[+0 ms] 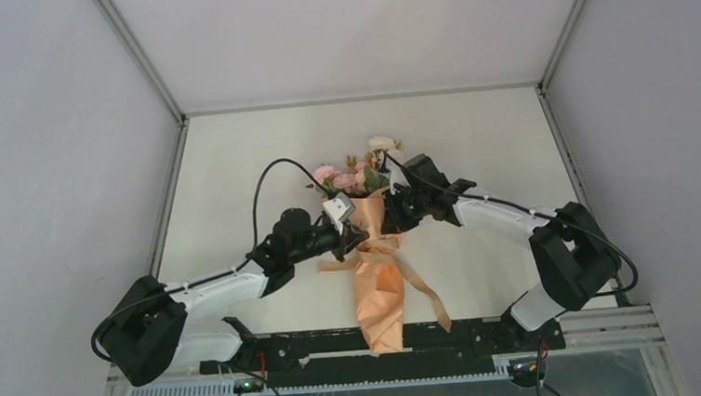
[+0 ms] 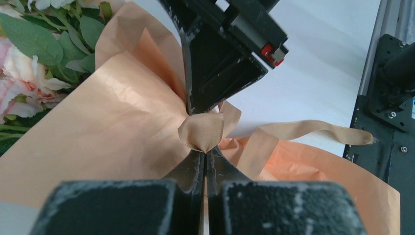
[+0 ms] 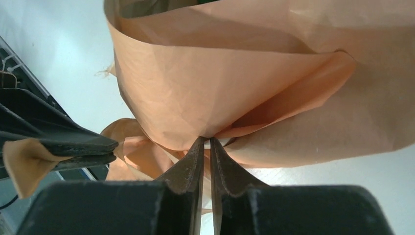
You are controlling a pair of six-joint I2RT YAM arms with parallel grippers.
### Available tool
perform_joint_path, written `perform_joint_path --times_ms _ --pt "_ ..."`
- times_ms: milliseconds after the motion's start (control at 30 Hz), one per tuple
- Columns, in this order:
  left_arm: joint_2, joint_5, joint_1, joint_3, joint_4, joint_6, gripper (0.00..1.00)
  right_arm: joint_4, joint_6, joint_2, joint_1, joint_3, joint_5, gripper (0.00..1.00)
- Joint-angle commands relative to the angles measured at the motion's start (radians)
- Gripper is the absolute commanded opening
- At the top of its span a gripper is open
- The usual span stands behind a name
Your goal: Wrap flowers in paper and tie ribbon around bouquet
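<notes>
- Plain white table, bare grey walls on three sides, black rail along the near edge.
- Lying mid-table between both arms, narrow end toward the rail: bouquet, with flowers showing at the far, wide end.
- Left tool clamped tight on a fold of ribbon at the cone's waist, probably to hold tension for the knot.
- Right tool nearly together, tips against the paper at that same waist; impossible to tell whether pinching ribbon or merely steadying.
- Loose ribbon tails trailing across the table; knot likely unfinished.
</notes>
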Motion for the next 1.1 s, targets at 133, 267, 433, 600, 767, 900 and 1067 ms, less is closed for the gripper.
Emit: perform_joint_path --times_ms 133,267,433,600,767,900,1067 --pt "-0.003 0.018 0.018 -0.012 0.089 -0.014 0.00 0.001 -0.121 0.042 0.012 0.045 -0.197 0.19" --pt "0.010 0.018 0.019 -0.007 0.089 -0.011 0.00 -0.002 -0.132 0.044 0.012 0.040 -0.309 0.19" --pt "0.011 0.020 0.022 -0.007 0.087 -0.003 0.00 0.024 -0.121 0.048 0.009 0.018 -0.390 0.18" --pt "0.013 0.018 0.021 -0.010 0.081 0.004 0.00 0.049 -0.095 0.095 0.018 0.018 -0.375 0.19" --pt "0.008 0.012 0.022 -0.010 0.065 0.013 0.00 0.047 -0.090 0.088 -0.005 0.018 -0.333 0.25" --pt "0.009 0.012 0.022 -0.013 0.061 0.026 0.00 -0.001 -0.125 0.059 -0.010 0.018 -0.339 0.37" --pt "0.014 0.009 0.023 -0.010 0.061 0.035 0.00 -0.013 -0.129 0.074 0.014 0.018 -0.311 0.33"
